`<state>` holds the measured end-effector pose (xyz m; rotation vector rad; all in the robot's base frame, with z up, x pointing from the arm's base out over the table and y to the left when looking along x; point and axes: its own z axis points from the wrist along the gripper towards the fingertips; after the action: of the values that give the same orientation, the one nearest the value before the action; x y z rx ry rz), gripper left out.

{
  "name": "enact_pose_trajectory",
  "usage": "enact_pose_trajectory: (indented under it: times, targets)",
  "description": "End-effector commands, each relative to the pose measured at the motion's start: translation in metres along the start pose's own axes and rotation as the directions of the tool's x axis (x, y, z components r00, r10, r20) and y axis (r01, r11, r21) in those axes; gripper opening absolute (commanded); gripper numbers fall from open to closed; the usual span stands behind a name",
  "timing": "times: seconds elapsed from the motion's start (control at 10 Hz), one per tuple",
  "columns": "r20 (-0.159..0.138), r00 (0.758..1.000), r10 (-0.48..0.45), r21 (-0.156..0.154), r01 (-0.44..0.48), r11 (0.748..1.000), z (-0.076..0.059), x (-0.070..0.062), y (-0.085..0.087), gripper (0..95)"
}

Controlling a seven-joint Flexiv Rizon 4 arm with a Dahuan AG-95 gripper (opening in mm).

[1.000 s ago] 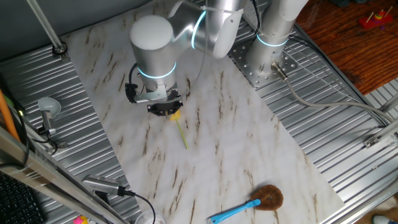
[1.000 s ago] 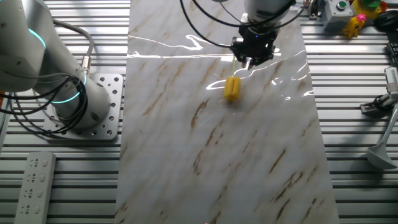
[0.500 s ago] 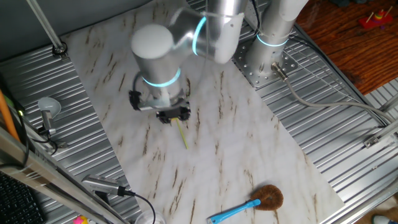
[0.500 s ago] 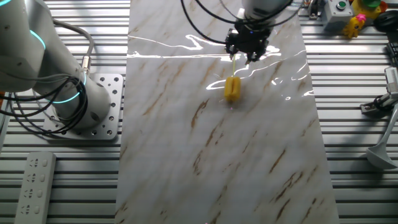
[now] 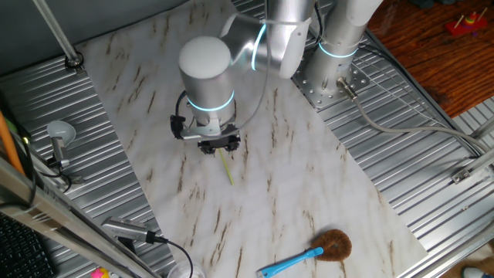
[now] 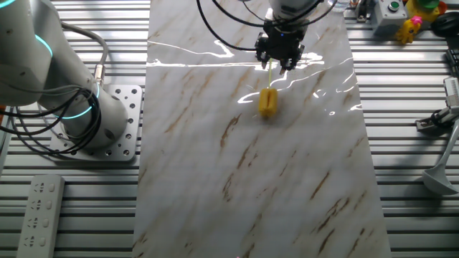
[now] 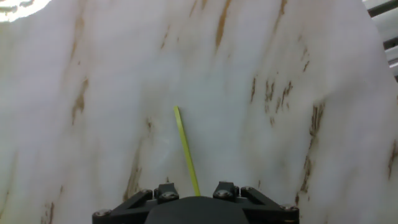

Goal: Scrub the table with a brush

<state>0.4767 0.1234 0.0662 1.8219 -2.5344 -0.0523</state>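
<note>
The brush lies flat on the marble-patterned table [image 6: 215,179]. Its yellow bristle head [image 6: 267,102] shows in the other fixed view, with the thin yellow-green handle [image 5: 227,167] running away from it. My gripper [image 6: 278,63] hovers above the brush and is apart from it. In one fixed view the gripper [image 5: 218,145] hides the head and only the handle sticks out below it. In the hand view the handle [image 7: 185,148] runs up from between the two jaw blocks, which stand apart, and nothing is held.
A blue-handled brush with round brown bristles [image 5: 332,245] lies near the table's front corner. The arm's base [image 5: 333,73] stands on the ribbed metal beside the sheet. A second arm [image 6: 50,79] stands at the left in the other fixed view.
My gripper has shifted sideways over the brush, right in one fixed view and left in the other. The brush has not moved.
</note>
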Motion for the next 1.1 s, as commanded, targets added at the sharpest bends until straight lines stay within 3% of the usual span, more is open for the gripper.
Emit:
enact_pose_trajectory:
  times: [0.1,0.3,0.4,0.6,0.9,1.1]
  targets:
    - [0.015,1.000,0.006,-0.006,-0.006,1.000,-0.001,-0.002,0.000,38.0]
    - [0.011,1.000,0.019,-0.009,-0.019,1.000,-0.001,-0.002,0.000,38.0]
    - [0.033,0.999,0.014,-0.016,-0.014,1.000,-0.001,-0.002,0.000,38.0]
    - [0.040,0.999,0.016,-0.018,-0.016,1.000,-0.001,-0.002,0.000,38.0]
    - [0.030,0.999,-0.017,-0.022,0.018,1.000,0.006,-0.005,0.000,38.0]
    - [0.054,0.998,-0.018,-0.029,0.020,0.999,0.019,0.000,0.004,38.0]
